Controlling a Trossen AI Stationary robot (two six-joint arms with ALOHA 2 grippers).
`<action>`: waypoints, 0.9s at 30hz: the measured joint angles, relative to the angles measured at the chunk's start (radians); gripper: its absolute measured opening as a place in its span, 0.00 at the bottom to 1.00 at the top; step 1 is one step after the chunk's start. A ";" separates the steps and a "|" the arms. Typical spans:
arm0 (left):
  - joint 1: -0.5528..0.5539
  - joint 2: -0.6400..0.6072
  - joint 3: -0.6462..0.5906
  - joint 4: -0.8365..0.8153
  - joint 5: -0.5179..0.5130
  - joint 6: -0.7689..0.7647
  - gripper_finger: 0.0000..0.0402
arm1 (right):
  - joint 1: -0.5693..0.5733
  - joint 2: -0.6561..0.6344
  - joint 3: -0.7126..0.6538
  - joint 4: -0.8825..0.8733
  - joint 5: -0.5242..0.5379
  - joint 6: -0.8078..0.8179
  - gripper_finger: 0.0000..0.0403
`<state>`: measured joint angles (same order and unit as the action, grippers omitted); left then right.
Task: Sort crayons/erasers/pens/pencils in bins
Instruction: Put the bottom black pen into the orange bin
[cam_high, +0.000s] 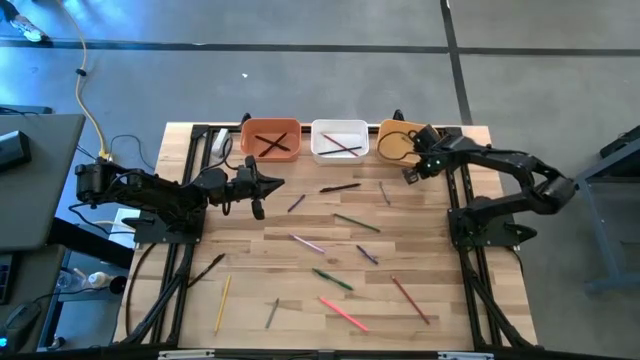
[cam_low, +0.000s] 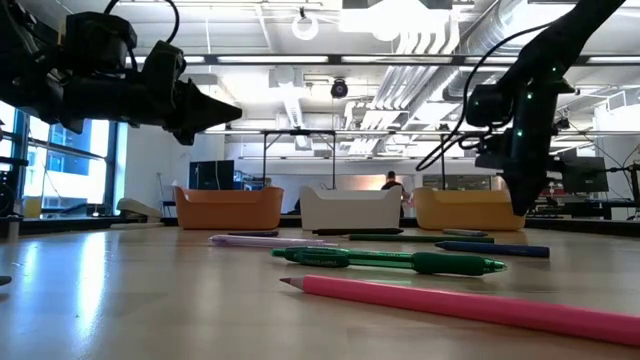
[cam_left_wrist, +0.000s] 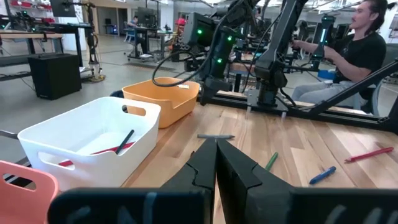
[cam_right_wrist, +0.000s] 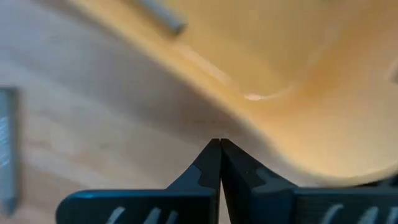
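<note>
High view: you have three bins in a row at the table's far edge. The terracotta bin (cam_high: 270, 138) holds two crossed dark sticks. The white bin (cam_high: 340, 140) holds a red and a dark one. The yellow-orange bin (cam_high: 397, 140) is partly covered by the right arm, so you cannot count its contents here. About a dozen sticks lie loose on the table (cam_high: 430, 215), among them a pink pencil (cam_high: 343, 313) near the front edge, so most of the sorting is left. The left gripper (cam_high: 270, 184) hangs in front of the terracotta bin and the right gripper (cam_high: 409, 175) sits at the yellow-orange bin's front corner.

Low view: your pink pencil (cam_low: 470, 305) and a green pen (cam_low: 400, 262) lie closest. The left gripper is raised off the wood; the right one is down close to it.

Left wrist view: the left claw's fingers are pressed together with nothing between them. You see the white bin (cam_left_wrist: 93, 134) with its red and dark sticks inside.

Right wrist view: the right claw is likewise closed and empty, at the yellow-orange bin's wall (cam_right_wrist: 298, 124). One grey stick (cam_right_wrist: 163, 18) lies inside.
</note>
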<state>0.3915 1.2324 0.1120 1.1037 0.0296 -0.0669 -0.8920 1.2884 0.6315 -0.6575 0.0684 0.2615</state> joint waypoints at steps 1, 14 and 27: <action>0.000 0.000 0.000 -0.001 0.000 0.000 0.00 | -0.009 0.000 0.000 0.004 0.016 0.000 0.00; 0.000 0.000 0.000 -0.001 0.000 0.000 0.00 | -0.052 0.000 0.000 0.043 0.037 -0.017 0.00; 0.000 0.000 0.000 -0.018 0.000 -0.001 0.00 | 0.090 -0.083 0.001 0.086 0.028 -0.061 0.00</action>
<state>0.3915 1.2324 0.1120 1.0859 0.0296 -0.0675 -0.8020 1.2053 0.6322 -0.5712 0.0967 0.2008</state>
